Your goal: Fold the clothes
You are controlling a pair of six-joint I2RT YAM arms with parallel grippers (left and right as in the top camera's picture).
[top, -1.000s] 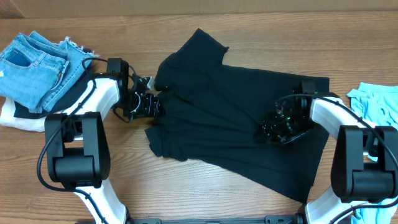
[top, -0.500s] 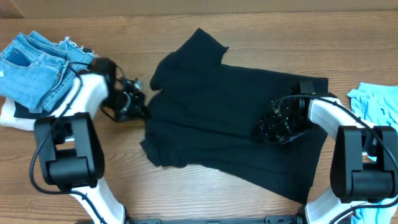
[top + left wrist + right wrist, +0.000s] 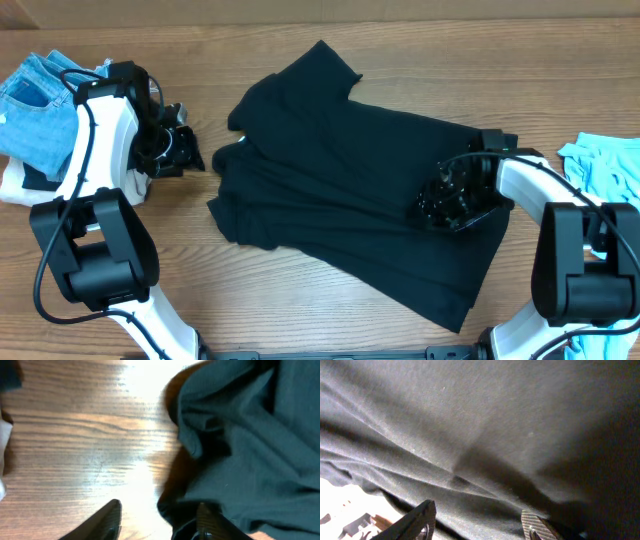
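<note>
Angling left end effector (image 3: 185,150) inward beside one denim piece (image 3: 40,100), fingers parted, gripping nothing, pulled back off one black T-shirt (image 3: 340,170). Lying rumpled mid-worktop (image 3: 300,305), dragged leftward since earlier. Resting right end effector (image 3: 440,205) spread open on shirt's right part. Counting two arms, one pale blue garment (image 3: 605,165).

Overhead even and sharp, soft shadows. Left wrist blurry, glare on desk (image 3: 135,375) at 12 o'clock. Right wrist: T-shirt (image 3: 470,420) dim toward 3 o'clock, blown-out at 8.
</note>
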